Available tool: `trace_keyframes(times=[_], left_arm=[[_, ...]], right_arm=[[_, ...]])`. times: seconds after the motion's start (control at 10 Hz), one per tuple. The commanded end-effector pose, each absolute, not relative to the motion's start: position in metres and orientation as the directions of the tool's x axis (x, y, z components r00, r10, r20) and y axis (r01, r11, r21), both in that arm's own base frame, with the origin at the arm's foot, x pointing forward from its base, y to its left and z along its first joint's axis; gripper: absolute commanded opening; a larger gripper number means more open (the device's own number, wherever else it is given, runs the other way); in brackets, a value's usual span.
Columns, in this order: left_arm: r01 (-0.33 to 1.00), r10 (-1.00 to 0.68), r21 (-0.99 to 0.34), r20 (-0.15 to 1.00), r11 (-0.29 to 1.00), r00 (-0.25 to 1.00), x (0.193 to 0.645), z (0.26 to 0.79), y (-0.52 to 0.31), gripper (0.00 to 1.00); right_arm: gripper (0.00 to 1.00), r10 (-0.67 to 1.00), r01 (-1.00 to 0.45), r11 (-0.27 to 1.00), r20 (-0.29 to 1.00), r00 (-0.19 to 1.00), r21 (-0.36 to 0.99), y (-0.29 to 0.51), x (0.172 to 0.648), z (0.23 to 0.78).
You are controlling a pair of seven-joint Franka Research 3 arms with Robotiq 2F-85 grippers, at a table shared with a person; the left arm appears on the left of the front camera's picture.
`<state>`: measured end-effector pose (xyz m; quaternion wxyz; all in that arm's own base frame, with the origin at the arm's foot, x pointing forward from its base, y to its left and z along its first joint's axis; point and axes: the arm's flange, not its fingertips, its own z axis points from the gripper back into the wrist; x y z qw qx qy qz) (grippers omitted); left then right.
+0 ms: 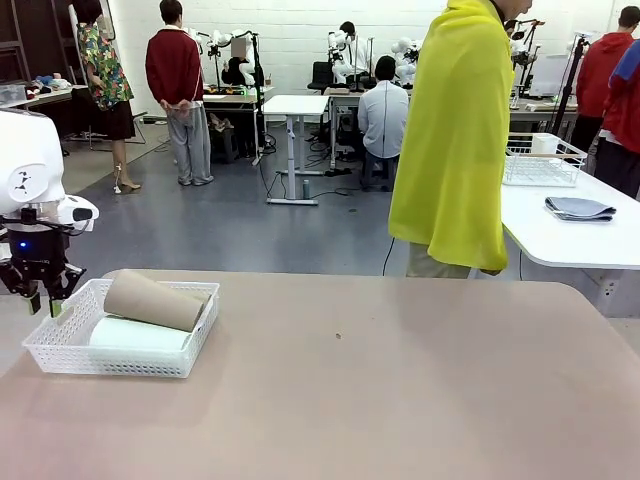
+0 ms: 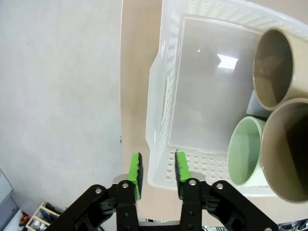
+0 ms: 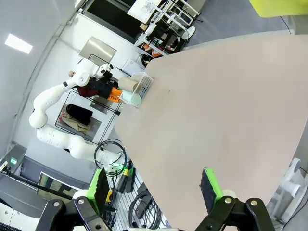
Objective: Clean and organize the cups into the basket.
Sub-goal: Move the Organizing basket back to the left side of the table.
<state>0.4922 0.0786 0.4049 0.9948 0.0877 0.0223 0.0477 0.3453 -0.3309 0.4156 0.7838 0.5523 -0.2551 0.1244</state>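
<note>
Cups in the basket, lower left of the front view

You see brown cups (image 1: 152,299) and a mint cup (image 1: 138,334) lying in the basket (image 1: 60,358) on the bench (image 1: 400,380). Left pincer (image 2: 158,169) hangs over the basket's left rim, its gap narrow, holding nothing; right pincer (image 3: 154,185) is spread, empty. Cups look light and thin-walled, likely crushable; take one gently across its body.

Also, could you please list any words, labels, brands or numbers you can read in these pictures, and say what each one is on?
None can be read.
The cups and the basket carry no print.
Sheets on a far shelf in the right wrist view: too small to read.
</note>
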Motion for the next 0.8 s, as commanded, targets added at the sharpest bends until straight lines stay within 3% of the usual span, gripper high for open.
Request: trace_keyframes(times=[0.0,0.5,0.7], left_arm=[[-0.073,0.078,0.163,-0.028,0.984,0.997,0.489,0.406,0.084,1.00],[-0.125,0.130,0.177,-0.016,0.976,0.991,0.485,0.415,0.083,1.00],[-0.259,0.260,0.057,-0.020,0.964,0.965,0.467,0.439,0.064,1.00]], right_arm=[[1.00,-0.084,-0.489,0.371,0.553,0.829,0.790,-0.327,0.343,0.414],[1.00,-0.084,-0.489,0.371,0.553,0.829,0.790,-0.327,0.343,0.414],[1.00,-0.084,-0.489,0.371,0.553,0.829,0.790,-0.327,0.343,0.414]])
